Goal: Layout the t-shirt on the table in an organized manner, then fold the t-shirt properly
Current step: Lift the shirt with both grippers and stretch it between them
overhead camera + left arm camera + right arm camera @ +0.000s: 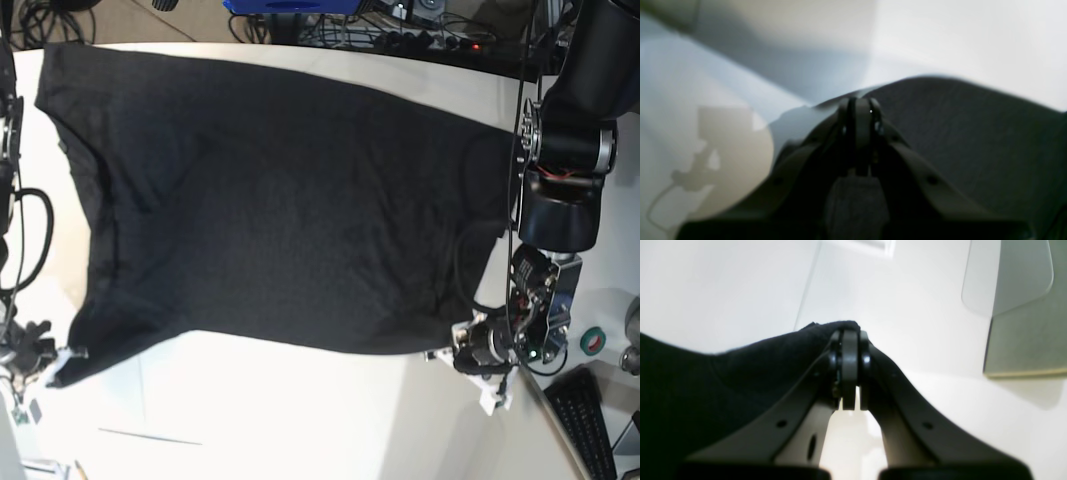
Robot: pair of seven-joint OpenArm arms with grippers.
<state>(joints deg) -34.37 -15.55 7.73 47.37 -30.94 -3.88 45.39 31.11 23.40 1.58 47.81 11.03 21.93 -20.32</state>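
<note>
The black t-shirt (290, 210) is spread wide over the off-white table (300, 420), stretched between my two grippers along its near edge. At the base view's right, my left gripper (452, 352) is shut on one corner of the shirt. The left wrist view shows its jaws (858, 103) pinched together on dark fabric (957, 133). My right gripper (66, 356), at the base view's left, is shut on the other near corner. In the right wrist view its jaws (850, 335) press on a fold of the black cloth (723, 383). No graphic or tag shows.
A black keyboard (592, 428) and a green tape roll (592, 340) lie at the table's right edge. Cables and a blue object (290, 6) sit beyond the far edge. A thin seam (806, 290) crosses the tabletop (923, 323).
</note>
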